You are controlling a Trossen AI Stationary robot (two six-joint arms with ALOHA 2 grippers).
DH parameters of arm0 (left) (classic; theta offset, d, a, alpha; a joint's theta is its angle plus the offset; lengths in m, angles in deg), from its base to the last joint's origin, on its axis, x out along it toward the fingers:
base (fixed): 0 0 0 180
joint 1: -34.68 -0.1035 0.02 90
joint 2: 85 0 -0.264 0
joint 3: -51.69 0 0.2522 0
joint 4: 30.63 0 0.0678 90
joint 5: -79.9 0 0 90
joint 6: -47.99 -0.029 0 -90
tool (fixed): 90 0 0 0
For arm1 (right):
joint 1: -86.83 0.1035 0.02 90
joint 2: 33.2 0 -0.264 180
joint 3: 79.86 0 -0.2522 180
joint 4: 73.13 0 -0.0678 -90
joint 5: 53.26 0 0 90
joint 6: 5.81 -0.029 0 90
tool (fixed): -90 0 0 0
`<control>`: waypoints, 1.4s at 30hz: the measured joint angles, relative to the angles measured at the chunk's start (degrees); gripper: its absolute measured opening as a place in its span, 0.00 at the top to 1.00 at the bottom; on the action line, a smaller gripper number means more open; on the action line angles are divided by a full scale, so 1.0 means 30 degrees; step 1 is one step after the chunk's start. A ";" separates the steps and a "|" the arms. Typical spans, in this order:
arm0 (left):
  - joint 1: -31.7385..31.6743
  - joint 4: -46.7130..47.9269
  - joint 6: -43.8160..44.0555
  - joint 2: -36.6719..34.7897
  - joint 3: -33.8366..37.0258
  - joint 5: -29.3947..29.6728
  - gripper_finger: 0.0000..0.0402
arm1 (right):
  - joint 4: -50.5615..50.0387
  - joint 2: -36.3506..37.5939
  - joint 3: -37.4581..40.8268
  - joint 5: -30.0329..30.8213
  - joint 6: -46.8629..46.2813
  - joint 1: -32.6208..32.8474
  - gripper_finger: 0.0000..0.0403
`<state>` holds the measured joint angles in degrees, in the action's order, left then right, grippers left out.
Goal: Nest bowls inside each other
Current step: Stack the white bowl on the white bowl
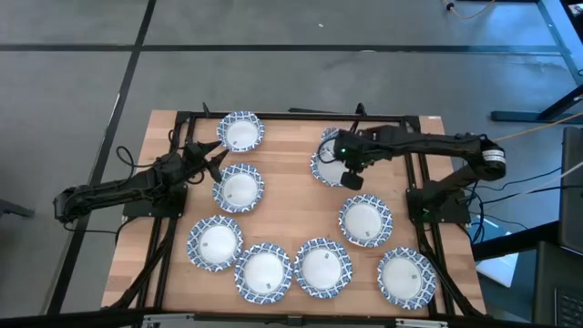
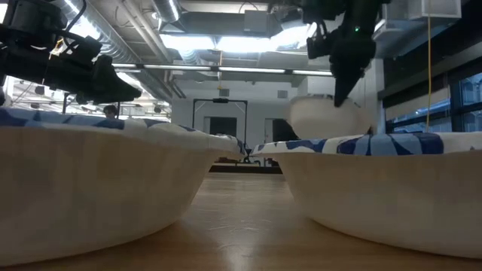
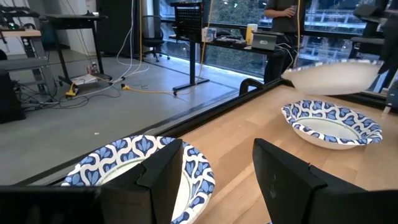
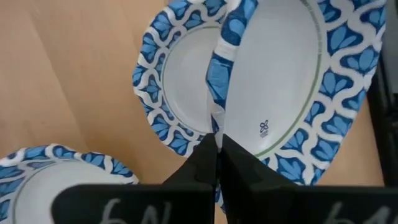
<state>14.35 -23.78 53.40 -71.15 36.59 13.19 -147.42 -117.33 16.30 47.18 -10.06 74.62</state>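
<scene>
Bowl (image 4: 292, 81) rim pinched between right fingers (image 4: 205, 163), above another bowl (image 4: 177, 87)

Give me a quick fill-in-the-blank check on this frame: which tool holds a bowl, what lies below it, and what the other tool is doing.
1. The ____ tool is shut on the rim of a lifted bowl.
2. Directly below the lifted bowl, another bowl lies on the ____.
3. The left tool is ____ and holds nothing.
4. The left tool hovers between two bowls, one at the table's far edge and one just nearer, on the table's ____ side.

Missing words: right; table; open; left
</scene>
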 joint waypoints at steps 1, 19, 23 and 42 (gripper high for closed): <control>0.0001 0.0001 0.0005 0.0005 -0.0001 0.0001 0.53 | 0.0023 -0.0273 0.0000 0.0007 0.0011 0.0044 0.98; 0.0000 0.0002 0.0136 0.0000 0.0000 0.0000 0.53 | 0.0911 -0.3295 0.0022 -0.0357 0.0901 0.0048 0.92; 0.0000 0.0003 0.0136 0.0004 0.0000 0.0000 0.53 | 0.1056 -0.3284 0.0022 -0.0357 0.0675 0.0048 0.84; 0.0001 0.0017 0.0136 0.0007 -0.0006 0.0000 0.53 | -0.0983 -0.1271 -0.0262 -0.2871 0.1603 0.0637 0.54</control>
<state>14.35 -23.73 53.81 -71.13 36.57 13.19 -150.37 -121.14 15.51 38.57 -5.26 76.53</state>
